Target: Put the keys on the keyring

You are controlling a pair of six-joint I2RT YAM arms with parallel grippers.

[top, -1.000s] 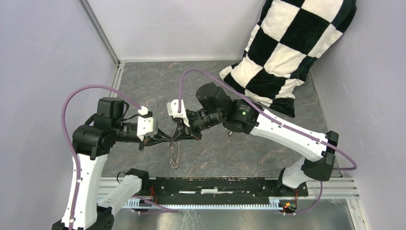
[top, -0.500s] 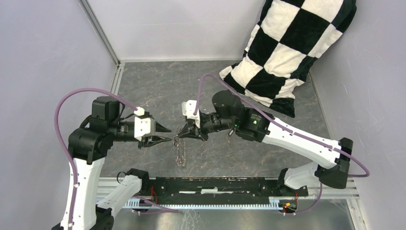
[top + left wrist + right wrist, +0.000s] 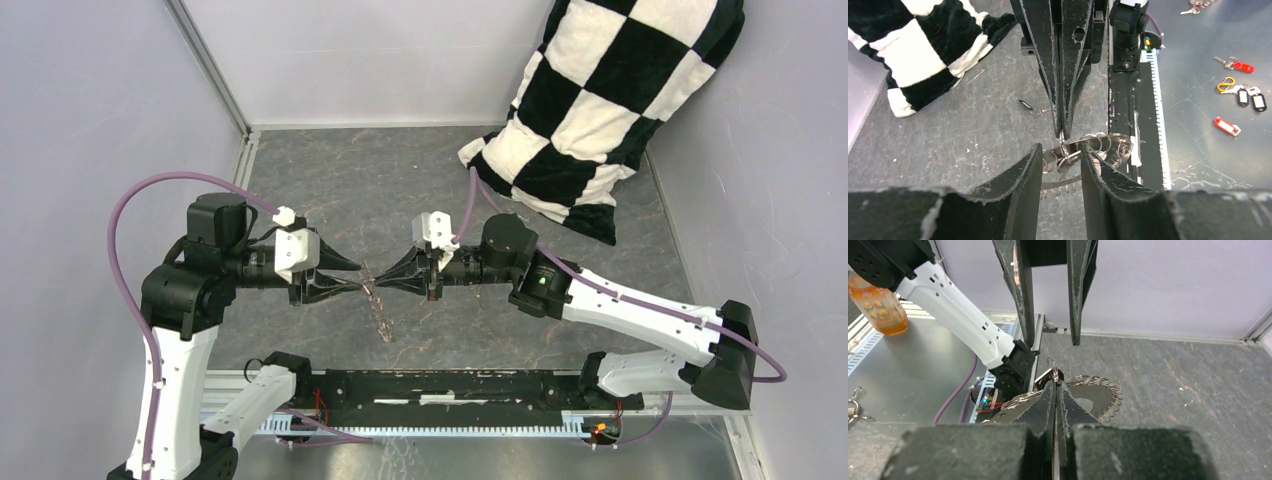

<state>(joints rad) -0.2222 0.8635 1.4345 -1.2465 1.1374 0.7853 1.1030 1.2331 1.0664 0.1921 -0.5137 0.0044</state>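
Note:
The keyring (image 3: 381, 316) hangs edge-on above the table from my right gripper (image 3: 377, 285), which is shut on a small ring at its top. In the right wrist view the keyring (image 3: 1104, 388) shows as a toothed wreath just past the right gripper (image 3: 1055, 386). My left gripper (image 3: 357, 284) faces it tip to tip and is open. In the left wrist view the left gripper (image 3: 1061, 151) has a finger on each side of the keyring (image 3: 1100, 144), with gaps visible. One of the keys (image 3: 1027, 105), black-headed, lies on the table beyond.
A black-and-white checkered pillow (image 3: 600, 100) leans in the far right corner. Off the table on the metal surface lie red key tags (image 3: 1226, 126), black tags (image 3: 1252, 99) and a yellow clip (image 3: 1226, 83). An orange bottle (image 3: 879, 304) stands there too.
My left gripper has opened and let go of the keyring. The right gripper has turned almost on the spot, still holding the keyring. The two grippers now point at each other.

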